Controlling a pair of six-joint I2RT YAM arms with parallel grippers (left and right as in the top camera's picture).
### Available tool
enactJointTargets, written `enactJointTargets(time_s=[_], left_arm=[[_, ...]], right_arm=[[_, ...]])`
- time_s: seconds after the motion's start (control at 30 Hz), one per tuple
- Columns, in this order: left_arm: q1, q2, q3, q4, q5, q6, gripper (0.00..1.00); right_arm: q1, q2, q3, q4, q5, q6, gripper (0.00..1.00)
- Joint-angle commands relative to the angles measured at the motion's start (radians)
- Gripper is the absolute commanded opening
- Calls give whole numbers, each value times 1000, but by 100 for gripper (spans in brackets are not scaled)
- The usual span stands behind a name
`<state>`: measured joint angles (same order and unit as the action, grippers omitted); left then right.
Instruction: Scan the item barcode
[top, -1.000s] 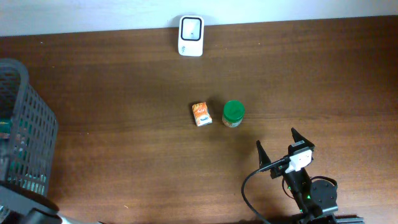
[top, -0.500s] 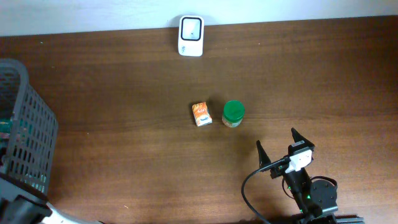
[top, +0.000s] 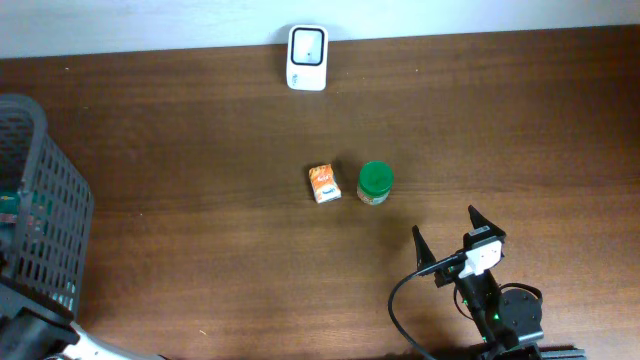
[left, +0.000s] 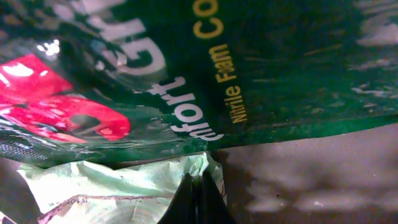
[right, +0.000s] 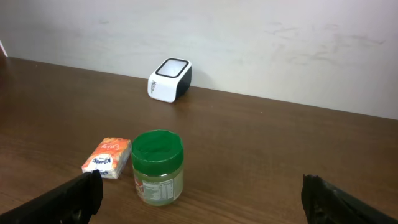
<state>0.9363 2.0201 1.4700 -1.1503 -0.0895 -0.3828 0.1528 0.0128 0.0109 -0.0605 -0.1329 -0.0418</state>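
My left gripper is shut, its two dark fingers pressed together down among packed goods. Its tips touch a crumpled pale green wrapper; whether they pinch it I cannot tell. Above it lies a dark green pack printed "Nitrile". The white scanner stands at the table's far edge, also in the right wrist view. A small orange carton and a green-lidded jar stand mid-table. My right gripper is open, near the front edge, facing the jar and carton.
A dark mesh basket holding goods stands at the left edge of the table, with my left gripper reaching down into it. A pale wall runs behind the scanner.
The left arm's visible part at the bottom left corner has shifted slightly. The right arm, carton, jar and scanner have not moved.
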Motion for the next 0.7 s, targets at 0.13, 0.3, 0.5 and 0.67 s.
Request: enactJointTargets(time_s=[0.13,0.3,0.5,0.67], left_arm=[[0,44,344,-222,29,-3,0],[-2,44,456,-288,49,25,0],[-12,45,162,-204,72,24,82],[-12,45,-43,-61,74,25,88]], right_arm=[[-4,-5,-5,-5,-10,-3,98],[-4,-5,-5,-5,-10,-3,98],[-4,-5,-5,-5,-10,-3,98],[-4,-5,-5,-5,-10,-3,99]])
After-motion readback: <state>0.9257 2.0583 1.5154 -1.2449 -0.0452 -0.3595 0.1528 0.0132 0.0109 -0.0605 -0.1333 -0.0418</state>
